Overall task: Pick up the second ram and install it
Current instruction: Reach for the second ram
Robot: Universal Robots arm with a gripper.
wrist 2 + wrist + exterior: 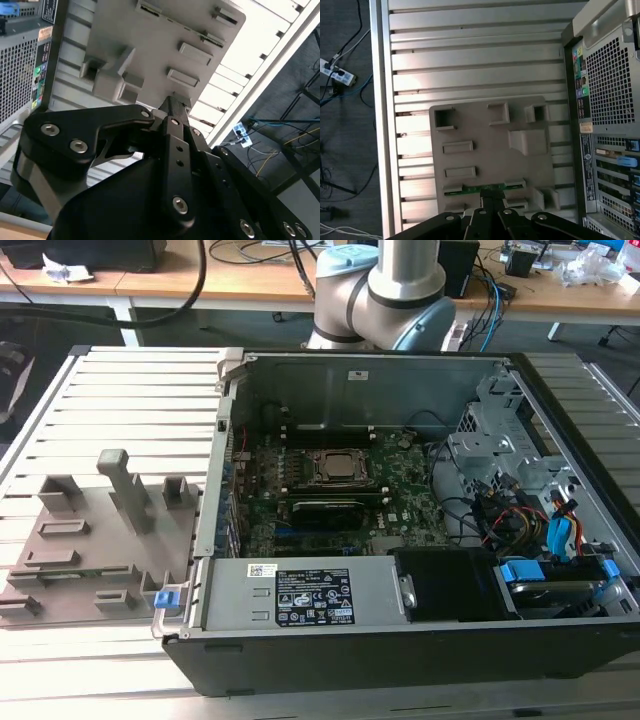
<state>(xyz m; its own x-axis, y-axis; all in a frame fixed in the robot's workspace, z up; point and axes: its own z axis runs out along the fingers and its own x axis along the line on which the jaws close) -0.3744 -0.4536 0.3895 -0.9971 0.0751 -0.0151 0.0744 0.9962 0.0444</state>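
Black jaws are sitting pressed together with nothing between them, on the gripper [492, 204] that is hovering above the grey holder [485, 150]. In the first wrist view the ram [480, 189] is lying just past the fingertips, a thin green stick seated on edge in the holder, apart from the jaws. Its long axis is running across the line of the fingers, and the jaws seem to be closing along that length, not across it. In the exterior view the ram [95, 571] is lying near the holder's 6 o'clock edge, running 9 to 3, with the case [340, 650] at 3 o'clock.
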